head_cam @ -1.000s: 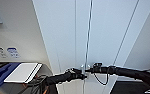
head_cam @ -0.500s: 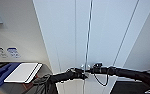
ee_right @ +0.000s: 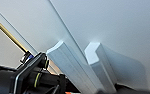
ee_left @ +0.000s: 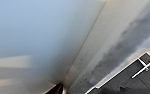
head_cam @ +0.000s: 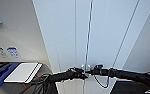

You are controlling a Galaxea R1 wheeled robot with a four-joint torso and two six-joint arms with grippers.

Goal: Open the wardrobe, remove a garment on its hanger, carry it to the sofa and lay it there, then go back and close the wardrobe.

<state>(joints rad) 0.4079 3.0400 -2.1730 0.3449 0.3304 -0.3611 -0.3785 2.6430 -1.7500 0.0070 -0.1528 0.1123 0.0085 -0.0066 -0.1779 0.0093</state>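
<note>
The white wardrobe [head_cam: 66, 32] stands right in front of me, its two tall doors meeting at a thin dark seam. The doors hide whatever is inside. Two small white handles [head_cam: 85, 67] sit on either side of that seam. They loom large in the right wrist view as two white blocks [ee_right: 66, 65]. My left gripper [head_cam: 79, 73] reaches in from the left, close to the left handle. From the right, my right gripper [head_cam: 96, 67] is at the right handle. The left arm [ee_right: 33, 75] also appears beside the handles. The left wrist view looks along the door face [ee_left: 41, 32].
A pale wall [head_cam: 16, 30] with two small labels [head_cam: 12, 52] runs to the left of the wardrobe. Below it lie a white flat panel [head_cam: 22, 72] and a blue shape [head_cam: 1, 73]. Dark floor [ee_left: 131, 82] runs along the wardrobe's base.
</note>
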